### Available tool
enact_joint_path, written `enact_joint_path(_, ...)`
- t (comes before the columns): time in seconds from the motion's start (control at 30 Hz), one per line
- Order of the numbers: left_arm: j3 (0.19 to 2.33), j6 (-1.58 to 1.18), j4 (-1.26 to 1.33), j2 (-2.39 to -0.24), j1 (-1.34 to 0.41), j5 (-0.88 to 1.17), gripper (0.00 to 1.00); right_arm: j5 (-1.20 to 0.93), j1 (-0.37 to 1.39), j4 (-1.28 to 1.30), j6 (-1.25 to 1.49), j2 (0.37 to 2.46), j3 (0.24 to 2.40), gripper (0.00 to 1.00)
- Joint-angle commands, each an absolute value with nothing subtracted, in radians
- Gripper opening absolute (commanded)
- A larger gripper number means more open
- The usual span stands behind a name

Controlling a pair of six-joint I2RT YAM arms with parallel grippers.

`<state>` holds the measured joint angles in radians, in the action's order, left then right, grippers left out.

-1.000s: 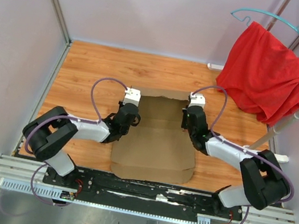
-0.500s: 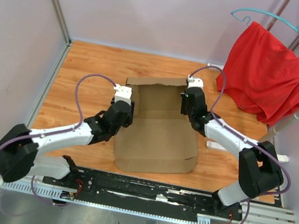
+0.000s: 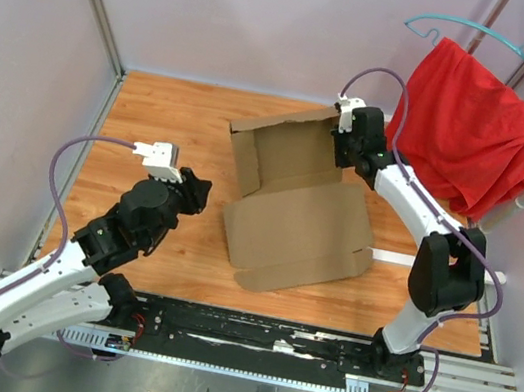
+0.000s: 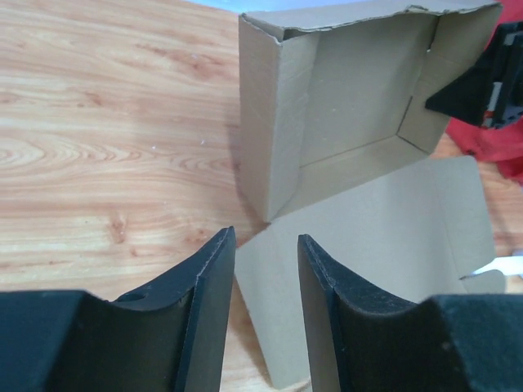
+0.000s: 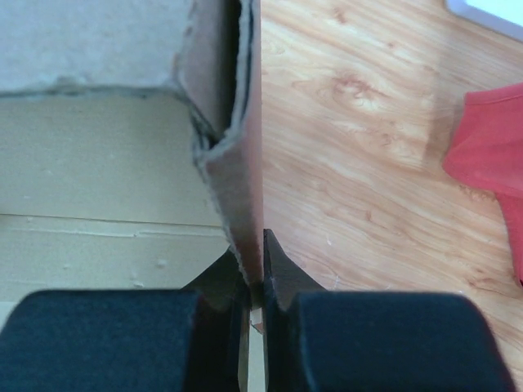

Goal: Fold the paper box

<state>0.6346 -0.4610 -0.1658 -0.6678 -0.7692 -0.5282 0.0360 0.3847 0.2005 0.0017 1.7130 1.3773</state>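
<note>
Since half a second earlier, the left arm had drawn back off the cardboard while the right arm reached farther out, raising the far walls. The right gripper (image 5: 253,282) was pressed together on the thin right wall of the paper box (image 3: 299,218). The left gripper (image 4: 261,245) hung spread and empty, just short of the box's near-left corner. The box sat mid-table, far half standing and near panel flat. It looked light, stiff across its panels, hinging at the creases and ragged at the rim, so a wall edge near a corner seemed the safest hold. Bare wood (image 3: 156,106) lay open to the left; the red cloth (image 3: 468,121) crowded the right.
</note>
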Motion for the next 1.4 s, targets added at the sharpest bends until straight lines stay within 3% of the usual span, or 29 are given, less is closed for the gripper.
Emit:
enact_joint_path(0.0,0.662,-0.464,-0.272,-0.689,-0.775,-0.570,0.42,-0.092,0.382,0.350,-0.063,1.742,1.416,0.01)
enact_joint_path(0.17,0.661,-0.452,-0.276,-0.687,-0.775,-0.564,0.42,-0.148,0.382,0.404,-0.094,1.792,1.440,0.01)
enact_joint_path(0.47,0.692,-0.437,-0.320,-0.686,-0.775,-0.551,0.42,-0.223,0.383,0.711,-0.132,1.972,1.730,0.07)
enact_joint_path(0.53,0.698,-0.437,-0.334,-0.683,-0.775,-0.556,0.41,-0.235,0.386,0.782,-0.144,2.035,1.808,0.21)
enact_joint_path(0.6,0.702,-0.435,-0.341,-0.678,-0.775,-0.561,0.42,-0.210,0.396,0.804,-0.148,2.058,1.850,0.53)
enact_joint_path(0.63,0.706,-0.433,-0.345,-0.675,-0.775,-0.564,0.42,-0.200,0.399,0.804,-0.149,2.060,1.858,0.63)
enact_joint_path(0.67,0.711,-0.432,-0.350,-0.671,-0.775,-0.568,0.42,-0.195,0.401,0.798,-0.146,2.053,1.860,0.66)
enact_joint_path(0.9,0.752,-0.410,-0.380,-0.629,-0.775,-0.599,0.42,-0.144,0.443,0.568,-0.121,1.850,1.685,0.69)
enact_joint_path(1.03,0.765,-0.391,-0.405,-0.603,-0.775,-0.624,0.42,-0.149,0.560,0.383,-0.121,1.774,1.587,0.68)
enact_joint_path(1.37,0.711,-0.386,-0.453,-0.452,-0.775,-0.679,0.42,-0.043,0.796,0.380,0.012,2.157,1.897,0.65)
